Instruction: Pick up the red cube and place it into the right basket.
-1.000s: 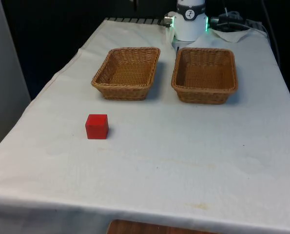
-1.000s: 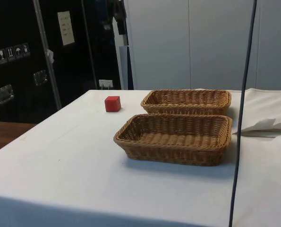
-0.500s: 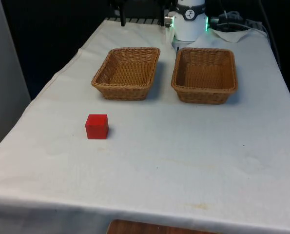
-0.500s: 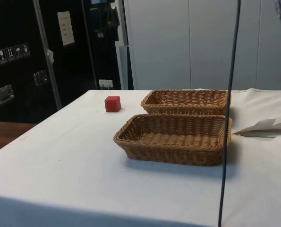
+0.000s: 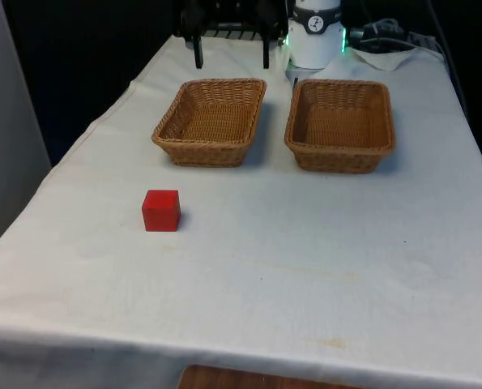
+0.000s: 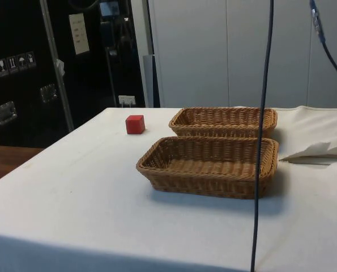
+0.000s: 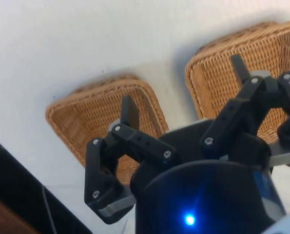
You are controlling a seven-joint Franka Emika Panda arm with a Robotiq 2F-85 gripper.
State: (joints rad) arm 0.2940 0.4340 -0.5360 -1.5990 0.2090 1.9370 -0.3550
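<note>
The red cube (image 5: 161, 211) rests on the white cloth, towards the front view's left and nearer than the baskets; in the side view the cube (image 6: 135, 124) lies at the table's far side. Two wicker baskets stand side by side: the left basket (image 5: 204, 152) and the right basket (image 5: 340, 162), which is the near basket (image 6: 205, 182) in the side view. My gripper (image 5: 232, 50) hangs open above the table's far end, behind the left basket and far from the cube. In the wrist view the gripper (image 7: 184, 90) holds nothing, with both baskets below it.
A dark cable (image 6: 261, 141) hangs down in front of the side view, across the near basket. Crumpled white cloth (image 5: 390, 55) lies at the far end beside the robot's base (image 5: 315, 40). The table's edge runs close to the cube on the front view's left.
My gripper has come down into the front view behind the left basket. In the side view it has shifted left, and the hanging cable has swung left. The cube and baskets have not moved.
</note>
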